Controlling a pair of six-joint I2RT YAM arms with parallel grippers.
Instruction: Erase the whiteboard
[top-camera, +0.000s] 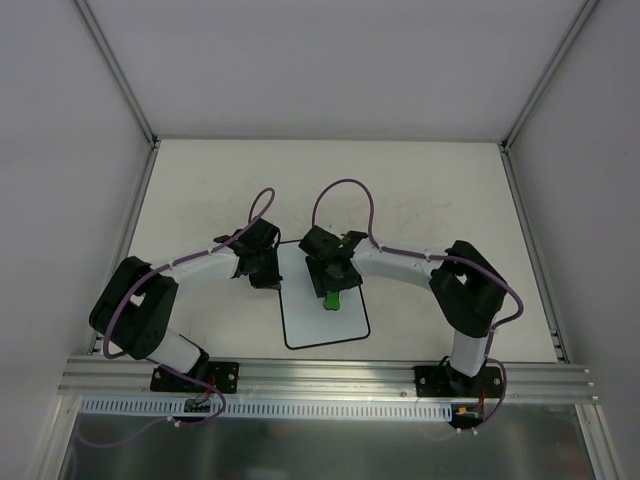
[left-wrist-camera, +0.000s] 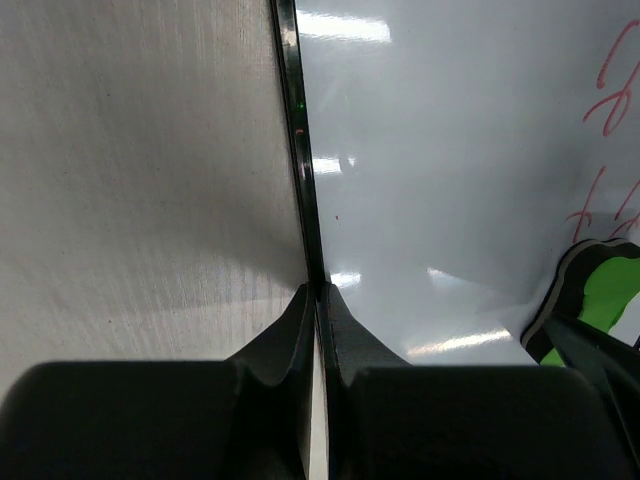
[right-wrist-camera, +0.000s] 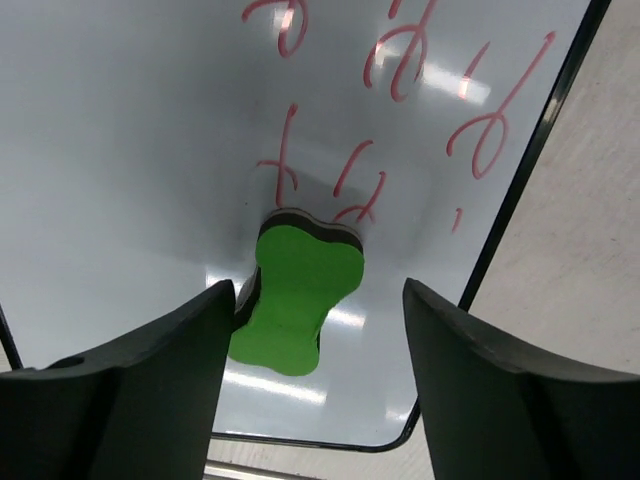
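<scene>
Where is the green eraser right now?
In the top view, the green eraser lies on the whiteboard at table centre, between the fingers of the open right gripper.

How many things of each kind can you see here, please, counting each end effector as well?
Whiteboard: 1
Green eraser: 1
End effectors: 2, the left end effector and the right end effector
Total: 4
</scene>
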